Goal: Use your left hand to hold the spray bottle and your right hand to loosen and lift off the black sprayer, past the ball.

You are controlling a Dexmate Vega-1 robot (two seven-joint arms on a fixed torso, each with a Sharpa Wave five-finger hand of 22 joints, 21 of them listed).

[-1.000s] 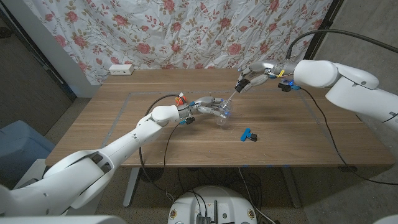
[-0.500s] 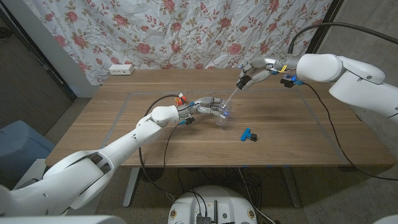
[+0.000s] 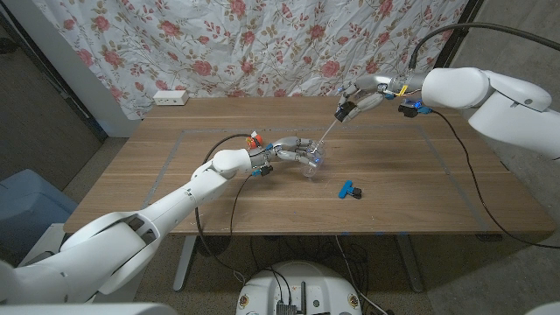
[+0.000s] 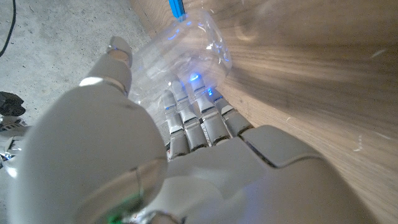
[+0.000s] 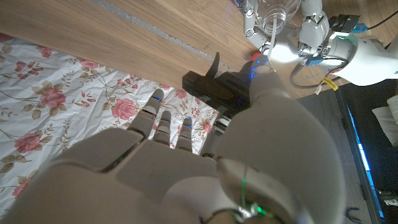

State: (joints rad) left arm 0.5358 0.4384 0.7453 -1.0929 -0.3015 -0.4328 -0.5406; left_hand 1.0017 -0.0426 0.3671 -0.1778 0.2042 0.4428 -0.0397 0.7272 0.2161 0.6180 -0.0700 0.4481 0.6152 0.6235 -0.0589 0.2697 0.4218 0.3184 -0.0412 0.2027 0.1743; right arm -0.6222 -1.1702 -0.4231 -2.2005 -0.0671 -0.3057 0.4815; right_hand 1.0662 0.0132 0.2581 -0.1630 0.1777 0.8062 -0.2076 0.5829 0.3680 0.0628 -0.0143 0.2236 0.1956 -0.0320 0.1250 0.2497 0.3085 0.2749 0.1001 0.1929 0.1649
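Note:
A clear spray bottle [image 3: 313, 163] stands on the wooden table [image 3: 411, 201] with my left hand [image 3: 293, 150] wrapped around it; the left wrist view shows the bottle [image 4: 181, 55] against my fingers [image 4: 193, 121]. My right hand [image 3: 357, 100] holds the black sprayer [image 3: 343, 112] up in the air, behind and to the right of the bottle. The sprayer's thin dip tube [image 3: 325, 133] slants down to the bottle's mouth. In the right wrist view the sprayer [image 5: 219, 85] juts out past my hand, with the bottle [image 5: 273, 15] beyond it.
A small blue and black object [image 3: 350, 189] lies on the table, right of the bottle and nearer the front. A white power strip [image 3: 171, 98] sits at the back left edge. A floral curtain [image 3: 262, 44] hangs behind the table.
My right hand has risen a little with the sprayer. The left hand and the bottle have stayed put.

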